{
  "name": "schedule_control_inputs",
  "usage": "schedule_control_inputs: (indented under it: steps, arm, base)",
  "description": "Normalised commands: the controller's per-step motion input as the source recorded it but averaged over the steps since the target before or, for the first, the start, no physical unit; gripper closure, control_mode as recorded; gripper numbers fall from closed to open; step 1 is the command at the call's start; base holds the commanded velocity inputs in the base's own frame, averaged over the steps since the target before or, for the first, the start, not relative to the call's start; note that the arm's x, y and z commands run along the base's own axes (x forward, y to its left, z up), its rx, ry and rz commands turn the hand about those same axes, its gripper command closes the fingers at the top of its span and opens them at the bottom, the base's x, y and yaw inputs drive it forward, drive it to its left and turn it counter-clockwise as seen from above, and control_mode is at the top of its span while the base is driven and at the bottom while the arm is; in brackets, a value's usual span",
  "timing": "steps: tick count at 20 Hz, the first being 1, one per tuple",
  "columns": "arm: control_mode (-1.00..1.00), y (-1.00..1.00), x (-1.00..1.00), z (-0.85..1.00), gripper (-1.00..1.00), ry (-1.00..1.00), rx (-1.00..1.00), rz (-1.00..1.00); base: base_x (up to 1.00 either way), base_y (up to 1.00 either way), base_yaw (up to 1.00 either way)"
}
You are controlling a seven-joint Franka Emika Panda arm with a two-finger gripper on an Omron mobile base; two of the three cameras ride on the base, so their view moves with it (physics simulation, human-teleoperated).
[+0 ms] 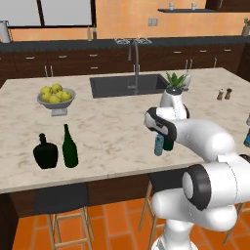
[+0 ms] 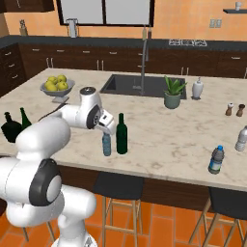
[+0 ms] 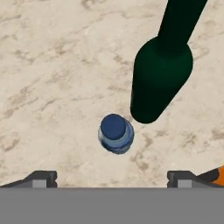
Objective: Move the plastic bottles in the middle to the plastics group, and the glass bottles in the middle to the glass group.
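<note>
Hand view gives you the small plastic bottle (image 3: pixel 116 133) upright on the marble counter (image 3: pixel 52 87), cap pointing straight up at the camera, just beside the standing green glass bottle (image 3: pixel 159 78). Your gripper (image 3: pixel 112 177) hangs above it, fingers spread wide.

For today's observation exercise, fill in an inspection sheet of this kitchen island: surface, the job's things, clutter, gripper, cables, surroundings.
Surface: marble island counter with a sink set into it.
Job's things: small plastic bottle and tall green bottle stand upright, close together near the front edge. Glass group at one end: squat dark bottle beside a slim green one. Plastics group at the other end: two bottles, standing apart.
Clutter: fruit bowl, potted plant, white vase, salt and pepper shakers.
Gripper: gripper open, above the small bottle's cap, not touching.
Cables: nothing seen.
Surroundings: dark cabinets, orange walls, stools under the island.
</note>
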Motion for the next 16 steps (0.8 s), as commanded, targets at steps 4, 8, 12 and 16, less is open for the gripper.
schedule_control_inputs:
  steps: [4,8,12,16]
  arm:
    - [-1.00,-0.02,0.32,-0.43,-1.00,0.03,0.00,-0.01]
    - [-1.00,-0.04,0.22,-0.29,-1.00,0.00,0.00,-0.02]
    - [-1.00,-0.09,0.10,-0.23,-1.00,0.00,0.00,-0.03]
    - [-1.00,-0.08,0.07,-0.23,-1.00,0.00,0.00,-0.04]
  base:
    - [0.00,0.00,0.00]
    - [0.00,0.00,0.00]
    - [0.00,0.00,0.00]
    - [0.00,0.00,0.00]
